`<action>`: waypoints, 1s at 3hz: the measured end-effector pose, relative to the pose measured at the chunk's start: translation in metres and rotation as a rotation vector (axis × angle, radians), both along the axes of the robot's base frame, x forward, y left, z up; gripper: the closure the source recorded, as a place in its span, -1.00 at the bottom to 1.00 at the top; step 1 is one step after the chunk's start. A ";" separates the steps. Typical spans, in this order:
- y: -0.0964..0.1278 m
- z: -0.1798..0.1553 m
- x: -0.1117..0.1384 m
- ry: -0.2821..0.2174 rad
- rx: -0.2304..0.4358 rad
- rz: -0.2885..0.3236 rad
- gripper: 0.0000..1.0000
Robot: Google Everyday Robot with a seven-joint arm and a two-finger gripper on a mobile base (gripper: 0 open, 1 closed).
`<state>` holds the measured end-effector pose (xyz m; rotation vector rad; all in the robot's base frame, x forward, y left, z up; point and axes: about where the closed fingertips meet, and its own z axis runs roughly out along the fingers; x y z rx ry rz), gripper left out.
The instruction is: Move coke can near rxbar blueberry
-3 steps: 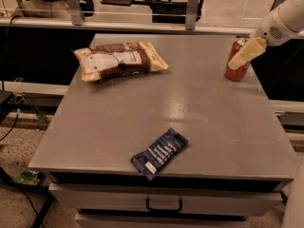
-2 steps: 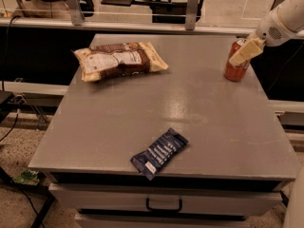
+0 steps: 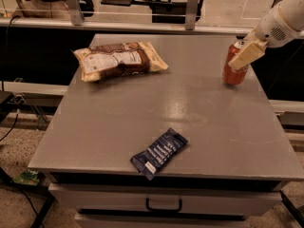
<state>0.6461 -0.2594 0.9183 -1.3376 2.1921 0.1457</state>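
The coke can (image 3: pixel 232 74) is red with a silver top and stands upright near the table's right edge. My gripper (image 3: pixel 244 58) reaches in from the upper right on a white arm; it is at the can's upper half and overlaps its right side. The rxbar blueberry (image 3: pixel 159 153) is a flat dark blue wrapper with white lettering. It lies at an angle near the table's front edge, well apart from the can, toward the front and left of it.
A tan-and-brown snack bag (image 3: pixel 118 59) lies at the back left of the grey table (image 3: pixel 109 127). A drawer with a handle (image 3: pixel 164 206) sits under the front edge. Metal rails and posts run behind the table.
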 end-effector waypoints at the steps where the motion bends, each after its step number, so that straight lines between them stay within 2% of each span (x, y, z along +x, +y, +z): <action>1: 0.021 0.009 -0.038 0.007 -0.015 0.101 1.00; 3: 0.067 0.011 -0.132 0.019 -0.015 0.263 1.00</action>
